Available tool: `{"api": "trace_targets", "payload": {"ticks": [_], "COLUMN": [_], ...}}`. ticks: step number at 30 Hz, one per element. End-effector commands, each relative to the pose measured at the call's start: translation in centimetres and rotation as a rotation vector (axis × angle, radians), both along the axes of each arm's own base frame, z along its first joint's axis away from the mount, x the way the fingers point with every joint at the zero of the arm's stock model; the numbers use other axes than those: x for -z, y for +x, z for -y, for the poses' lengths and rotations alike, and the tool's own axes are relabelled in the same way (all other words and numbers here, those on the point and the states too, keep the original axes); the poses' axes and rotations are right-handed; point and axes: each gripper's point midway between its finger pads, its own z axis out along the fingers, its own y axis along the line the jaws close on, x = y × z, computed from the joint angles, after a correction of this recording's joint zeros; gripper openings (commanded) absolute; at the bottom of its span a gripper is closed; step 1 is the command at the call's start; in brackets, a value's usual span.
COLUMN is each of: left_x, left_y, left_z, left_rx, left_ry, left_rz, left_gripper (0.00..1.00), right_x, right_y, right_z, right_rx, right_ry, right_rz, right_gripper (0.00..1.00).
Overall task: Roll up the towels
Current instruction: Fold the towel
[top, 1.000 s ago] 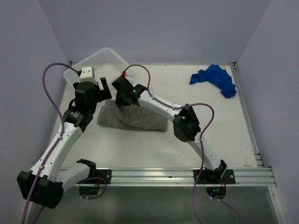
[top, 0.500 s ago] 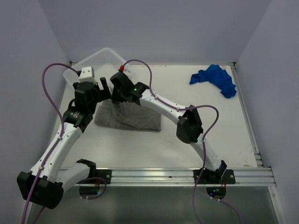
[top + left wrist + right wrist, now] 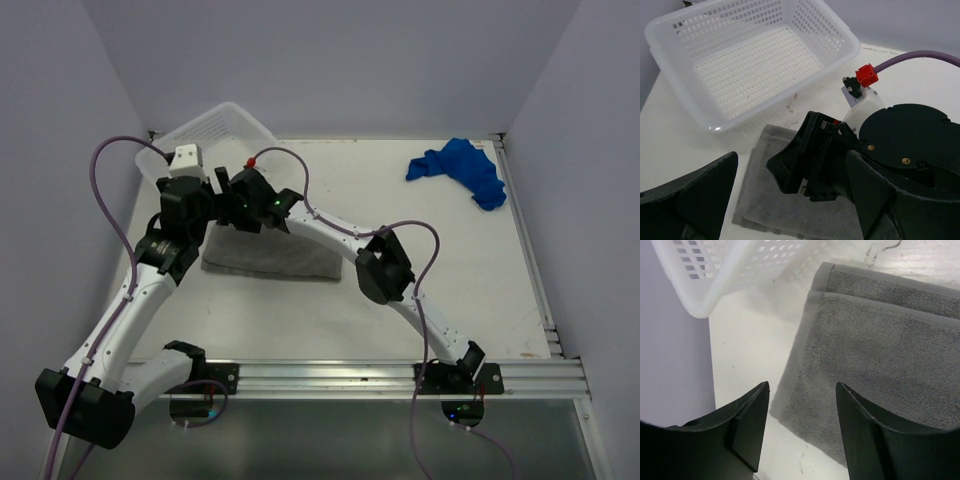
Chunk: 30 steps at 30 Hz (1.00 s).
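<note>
Grey towel (image 3: 280, 258) lay flat, unrolled; your left gripper (image 3: 792, 162) hung wide open and right gripper (image 3: 801, 390) half open; pinching its edge seemed next.

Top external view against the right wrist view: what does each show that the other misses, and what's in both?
Only the top external view shows the blue towel, crumpled at the far right corner of the table, and most of the grey towel's front edge. Only the right wrist view shows the grey towel's stacked hemmed edges at one corner, and the right gripper open over that towel's side edge. Both show the grey towel lying flat near the white basket.
</note>
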Motion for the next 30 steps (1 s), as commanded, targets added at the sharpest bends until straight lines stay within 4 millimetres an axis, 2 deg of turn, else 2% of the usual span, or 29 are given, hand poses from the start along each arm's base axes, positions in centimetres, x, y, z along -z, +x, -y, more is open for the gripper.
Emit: {"api": "trace_targets", "payload": {"ticks": [1,2,3,4,5,6,7,8,9,10,11,12,13,14,16,17,19,20,22,23,25,26,30], "left_x": [-1.5,-1.6,-1.6,-1.6,-1.7,-1.8,-1.8,-1.8,-1.8,-1.8,-1.7,-1.6,-1.7,-1.6,-1.6,-1.4,-1.2,-1.1,-1.1,-0.8,0.2,1.3,4.2], "left_y": [0.1,0.1,0.1,0.1,0.0,0.0,0.0,0.0,0.0,0.0,0.1,0.1,0.1,0.1,0.1,0.2,0.3,0.4,0.5,0.5,0.6,0.9,1.2], "left_z": [0.3,0.3,0.4,0.4,0.4,0.4,0.4,0.4,0.4,0.5,0.5,0.6,0.6,0.6,0.6,0.6,1.0,1.2,1.9,2.4,4.1,4.8,6.8], "left_rx": [0.009,0.011,0.012,0.014,0.015,0.015,0.015,0.014,0.016,0.017,0.019,0.021,0.021,0.02,0.02,0.023,0.037,0.049,0.078,0.097,0.159,0.176,0.216], "left_ry": [-0.015,-0.016,-0.016,-0.016,-0.018,-0.018,-0.018,-0.018,-0.017,-0.017,-0.015,-0.013,-0.013,-0.012,-0.012,-0.012,-0.015,-0.017,-0.027,-0.032,-0.06,-0.068,-0.121], "left_rz": [0.065,0.067,0.066,0.065,0.069,0.072,0.071,0.071,0.072,0.072,0.069,0.067,0.067,0.066,0.066,0.061,0.056,0.052,0.057,0.054,0.029,-0.005,-0.111], "left_gripper": [0.93,0.93,0.93,0.93,0.93,0.93,0.93,0.93,0.93,0.93,0.94,0.94,0.95,0.95,0.96,0.96,0.97,0.98,0.99,0.99,0.99,0.98,0.95], "right_x": [-5.2,-5.0,-7.3,-8.4,-7.6,-10.9,-11.4,-9.9,-10.5,-13.1,-11.1,-10.9,-12.7,-9.7,-8.5,-6.4,-5.2,-3.2,-1.4,0.3,1.7,3.1,4.8], "right_y": [0.0,0.0,0.1,0.6,0.4,0.7,0.9,0.7,0.6,0.9,0.3,0.8,0.4,-0.8,-0.8,-2.7,-3.2,-4.9,-5.9,-7.0,-7.7,-8.5,-8.6], "right_z": [-0.6,0.1,0.8,1.9,2.9,4.4,5.5,7.0,8.1,10.2,12.1,14.2,16.2,17.8,21.2,23.1,25.4,26.9,28.1,28.8,29.1,29.5,28.9], "right_rx": [-0.039,-0.037,-0.034,-0.028,-0.025,-0.017,0.001,0.012,0.02,0.036,0.044,0.061,0.075,0.053,0.089,0.081,0.117,0.122,0.123,0.116,0.115,0.117,0.117], "right_ry": [0.101,0.087,0.104,0.101,0.074,0.102,0.09,0.051,0.048,0.067,0.022,0.004,0.02,-0.016,-0.02,-0.033,-0.011,-0.031,-0.042,-0.068,-0.074,-0.081,-0.032], "right_rz": [0.059,0.057,0.085,0.105,0.094,0.137,0.151,0.127,0.129,0.166,0.136,0.137,0.155,0.086,0.054,0.006,-0.013,-0.052,-0.084,-0.117,-0.137,-0.164,-0.176], "right_gripper": [0.6,0.6,0.6,0.6,0.6,0.6,0.6,0.6,0.6,0.6,0.6,0.6,0.61,0.61,0.61,0.61,0.61,0.61,0.62,0.63,0.63,0.63,0.63]}}
